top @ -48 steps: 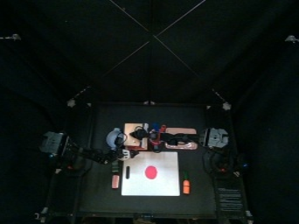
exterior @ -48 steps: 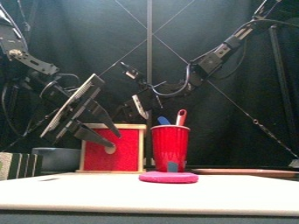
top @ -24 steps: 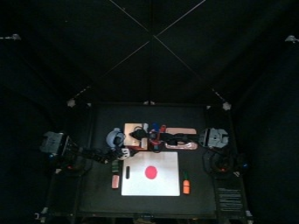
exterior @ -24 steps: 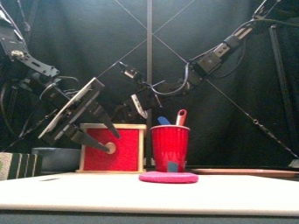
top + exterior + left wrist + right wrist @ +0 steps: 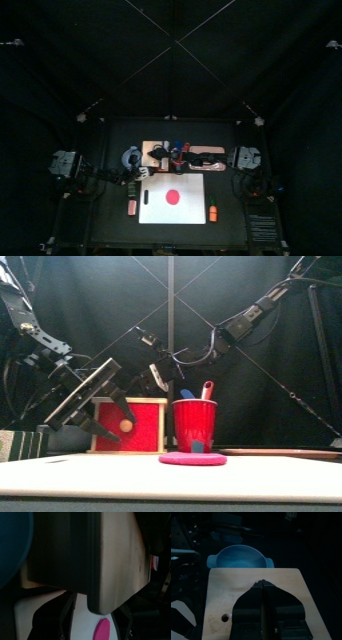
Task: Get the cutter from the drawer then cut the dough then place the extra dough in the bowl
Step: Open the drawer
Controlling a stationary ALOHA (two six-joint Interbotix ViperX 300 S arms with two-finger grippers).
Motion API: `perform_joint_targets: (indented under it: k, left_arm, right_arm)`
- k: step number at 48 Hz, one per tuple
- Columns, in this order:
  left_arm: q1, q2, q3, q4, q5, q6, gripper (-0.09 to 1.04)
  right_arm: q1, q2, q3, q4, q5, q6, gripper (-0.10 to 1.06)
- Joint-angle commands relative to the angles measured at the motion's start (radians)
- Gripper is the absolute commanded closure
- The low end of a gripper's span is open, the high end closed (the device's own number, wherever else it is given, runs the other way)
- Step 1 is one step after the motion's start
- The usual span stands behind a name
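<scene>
Right gripper (image 5: 261, 585), jaws closed, apparently pins the wooden box (image 5: 221, 594) steady; left gripper (image 5: 114, 408), jaws open, addresses its red drawer front (image 5: 140, 432).

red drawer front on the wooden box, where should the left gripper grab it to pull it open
Take the small pale knob at the middle of the red drawer front: it looks like the only part standing out from that flat upright face. Come in level from the front, jaws straddling the knob.
</scene>
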Motion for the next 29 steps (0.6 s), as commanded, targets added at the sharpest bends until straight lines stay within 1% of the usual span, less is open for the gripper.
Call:
perform_joint_targets:
  k: [1, 10, 29]
  left_arm:
    - [0.015, 0.011, -0.041, -0.002, -0.009, 0.002, 0.14]
    - [0.017, 0.018, -0.046, -0.008, -0.052, 0.002, 0.14]
    - [0.006, 0.026, -0.043, -0.025, -0.077, 0.005, 0.15]
  right_arm:
    - [0.006, -0.014, -0.018, -0.002, 0.0, -0.002, 0.95]
    - [0.008, -0.009, -0.018, -0.002, 0.0, 0.0, 0.95]
    - [0.012, -0.008, -0.018, -0.002, 0.008, 0.002, 0.95]
